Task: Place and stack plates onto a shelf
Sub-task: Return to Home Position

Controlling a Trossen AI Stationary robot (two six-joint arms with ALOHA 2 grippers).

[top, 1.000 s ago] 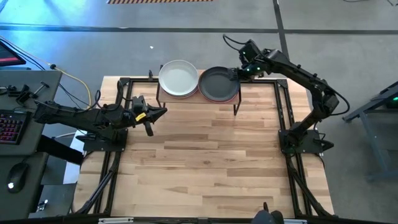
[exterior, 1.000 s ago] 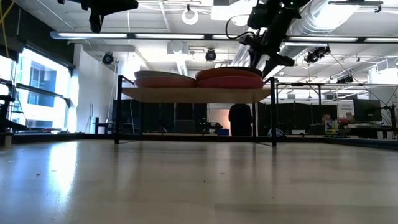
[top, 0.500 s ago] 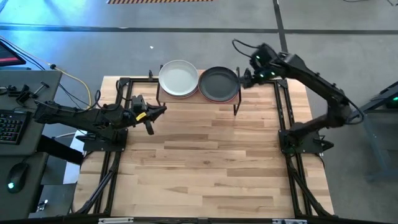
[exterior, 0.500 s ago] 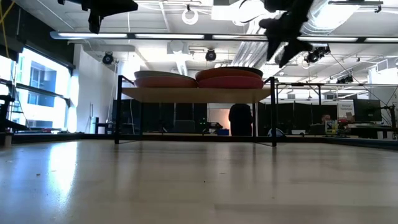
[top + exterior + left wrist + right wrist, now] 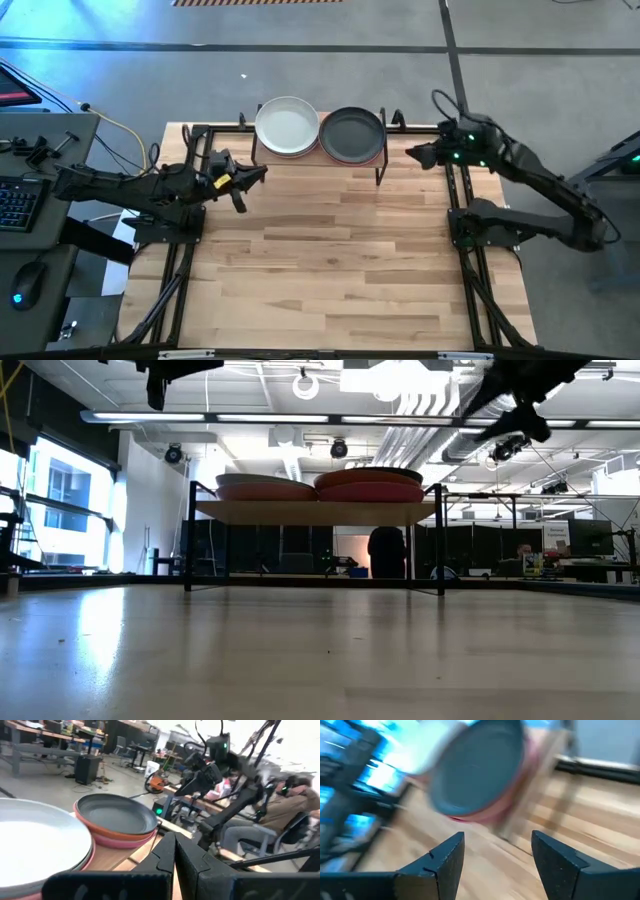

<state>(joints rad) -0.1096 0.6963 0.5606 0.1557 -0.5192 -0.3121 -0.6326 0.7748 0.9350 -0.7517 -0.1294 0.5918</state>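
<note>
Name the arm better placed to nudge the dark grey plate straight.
Right, probably. The right gripper hangs open just off the right end of the shelf, facing the dark grey plate. The left gripper, shut, sits by the white plate, farther off.

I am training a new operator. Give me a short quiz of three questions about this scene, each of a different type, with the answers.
1. True or false: the dark grey plate lies uppermost on the half of the shelf nearer the right gripper.
2. Multiple choice: the right gripper is (A) open and empty, beside the shelf; (B) shut on a plate; (C) resting on the table.
3. Short answer: what colour is the top plate on the shelf's other half?
Key: 1 true; 2 A; 3 pale grey-white.
</note>
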